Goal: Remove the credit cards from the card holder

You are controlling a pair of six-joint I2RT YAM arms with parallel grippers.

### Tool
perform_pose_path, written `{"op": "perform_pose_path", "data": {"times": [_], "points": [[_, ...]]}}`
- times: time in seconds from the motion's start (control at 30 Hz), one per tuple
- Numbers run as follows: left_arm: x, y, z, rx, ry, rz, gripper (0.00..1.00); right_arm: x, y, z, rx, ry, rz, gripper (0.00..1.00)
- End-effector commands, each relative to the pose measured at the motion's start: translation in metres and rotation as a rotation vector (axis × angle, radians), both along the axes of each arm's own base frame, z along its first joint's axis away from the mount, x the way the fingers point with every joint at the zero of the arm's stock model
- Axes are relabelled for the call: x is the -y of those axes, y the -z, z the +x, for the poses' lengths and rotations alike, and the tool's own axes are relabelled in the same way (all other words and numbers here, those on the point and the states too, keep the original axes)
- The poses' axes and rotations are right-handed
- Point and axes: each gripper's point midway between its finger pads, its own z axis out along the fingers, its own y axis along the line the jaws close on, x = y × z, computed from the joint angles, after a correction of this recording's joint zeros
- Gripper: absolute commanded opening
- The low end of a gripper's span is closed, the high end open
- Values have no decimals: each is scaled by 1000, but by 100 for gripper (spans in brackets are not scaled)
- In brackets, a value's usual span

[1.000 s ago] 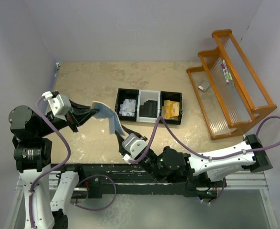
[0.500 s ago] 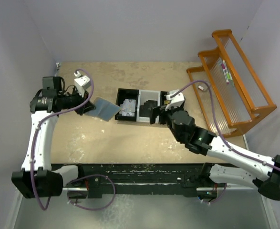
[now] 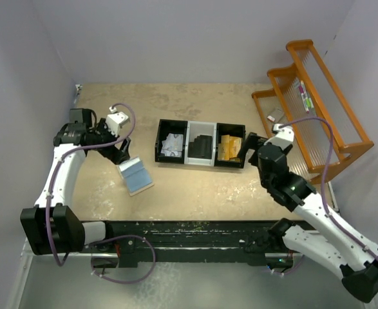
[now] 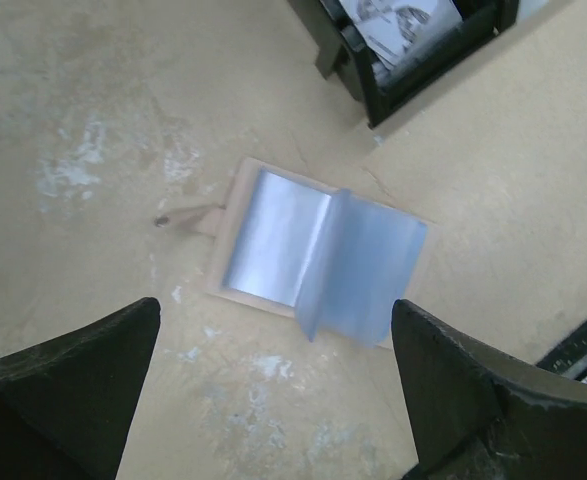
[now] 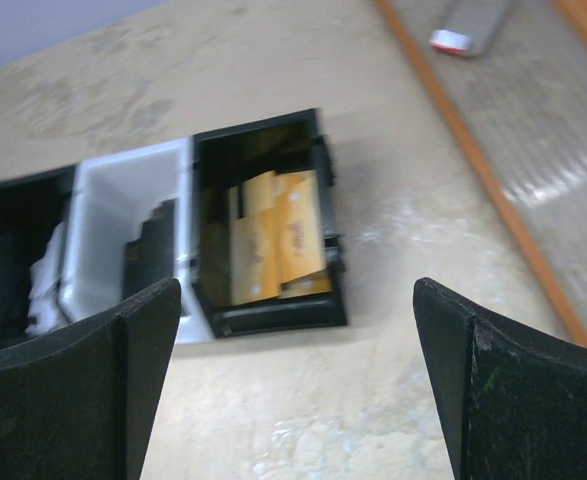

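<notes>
— Where's the flat, pale blue-grey folding card holder [image 4: 318,260]?
— Lying open on the tan table [image 4: 93,100], just below the left claw [image 4: 273,400], untouched. Its jaws gape empty; the right claw [image 5: 298,380] gapes too.

Nothing legible anywhere; faint marks on the flat orange-yellow cards [image 5: 273,245] in the black three-compartment plastic tray [image 5: 273,318] are too blurred.

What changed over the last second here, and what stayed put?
The left gripper let go of the card holder, which it held in the air a second ago. The holder now lies open on the table, with the gripper open above it. The right gripper swung from beside the holder to the right end of the black tray and opened. Tray and orange rack stayed put.
</notes>
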Motion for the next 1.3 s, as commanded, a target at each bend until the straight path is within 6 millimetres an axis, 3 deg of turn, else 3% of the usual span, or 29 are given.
{"op": "perform_pose_path", "data": {"times": [0.0, 0.17, 0.33, 0.5, 0.7, 0.8, 0.97, 1.1, 1.27], "points": [[-16, -38, 36, 220, -132, -19, 99, 53, 4, 2, 57, 203, 55, 99], [-34, -56, 54, 354, -297, -115, 99, 109, 12, 0, 171, 395, 129, 99], [-35, -25, 46, 347, -361, -157, 99, 146, 18, -11, 194, 557, 20, 100], [-33, 24, 32, 319, -404, -182, 99, 157, 28, -11, 69, 632, -100, 100], [-30, 43, 8, 452, -458, -232, 99, 173, 25, -28, 123, 758, -70, 99], [-47, 50, 2, 506, -578, -202, 100, 174, 17, -24, 153, 701, -157, 100], [-49, 53, -4, 556, -601, -208, 100, 155, 39, -7, 55, 545, -233, 100], [-52, 50, -9, 592, -620, -207, 99, 177, 56, -31, 77, 759, -146, 100], [-57, 49, -23, 669, -663, -209, 99, 174, 58, -33, 85, 703, -150, 100]]}}
